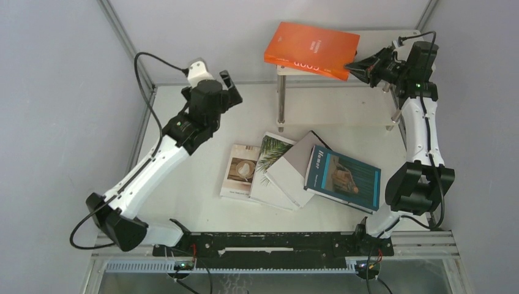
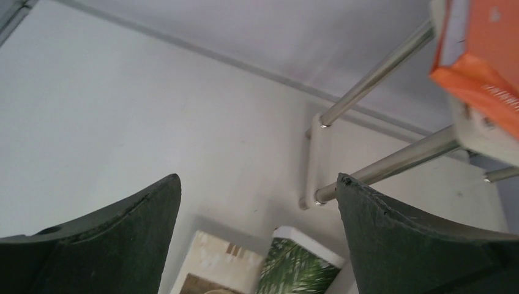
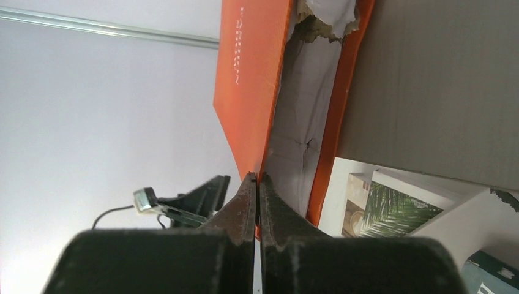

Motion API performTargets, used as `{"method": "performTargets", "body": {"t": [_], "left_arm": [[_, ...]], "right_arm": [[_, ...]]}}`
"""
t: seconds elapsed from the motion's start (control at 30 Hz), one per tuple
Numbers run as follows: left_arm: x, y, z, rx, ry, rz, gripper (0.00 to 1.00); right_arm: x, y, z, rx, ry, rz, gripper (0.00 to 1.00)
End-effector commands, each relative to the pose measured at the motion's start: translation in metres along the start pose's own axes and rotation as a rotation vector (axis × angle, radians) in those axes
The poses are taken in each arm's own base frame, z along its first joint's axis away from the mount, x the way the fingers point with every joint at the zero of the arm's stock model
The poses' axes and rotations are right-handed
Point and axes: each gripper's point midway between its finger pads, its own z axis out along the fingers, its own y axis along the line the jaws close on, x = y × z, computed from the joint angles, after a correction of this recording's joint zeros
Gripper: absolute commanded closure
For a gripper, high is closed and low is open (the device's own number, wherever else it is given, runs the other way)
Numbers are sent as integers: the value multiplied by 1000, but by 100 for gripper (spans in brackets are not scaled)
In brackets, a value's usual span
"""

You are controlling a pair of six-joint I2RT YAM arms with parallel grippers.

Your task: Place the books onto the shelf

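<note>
Pinching the orange book (image 1: 309,49) by one cover, the right claw (image 1: 355,66) is shut tight, and the book's long side runs left from it over the shelf (image 1: 333,104), while the left claw (image 1: 231,86) hangs wide open, farther away.

Wide-spread end effector (image 2: 258,179) before shelf (image 2: 379,76)
</note>
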Motion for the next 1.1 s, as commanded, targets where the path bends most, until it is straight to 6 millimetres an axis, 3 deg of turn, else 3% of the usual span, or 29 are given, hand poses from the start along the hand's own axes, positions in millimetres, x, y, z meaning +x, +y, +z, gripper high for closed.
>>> {"method": "performTargets", "body": {"t": [0.0, 0.2, 0.3, 0.4, 0.63, 0.87, 1.07], "left_arm": [[-45, -57, 10, 140, -65, -31, 0], [-65, -110, 32, 229, -62, -61, 0], [-77, -117, 43, 218, -78, -66, 0], [-86, -121, 55, 220, -85, -108, 0], [-88, -126, 77, 269, -66, -165, 0], [-91, -134, 80, 332, -66, -169, 3], [-96, -126, 84, 324, -70, -214, 12]], "right_arm": [[7, 4, -5, -51, 23, -54, 94], [1, 0, -7, -47, 10, -56, 73], [-2, 7, -9, -61, 1, -65, 61], [-3, 14, -13, -67, -13, -87, 43], [0, 28, -24, -29, -62, -166, 41], [31, 37, -33, 151, -164, -377, 42], [58, 54, -43, 263, -259, -596, 49]]}}
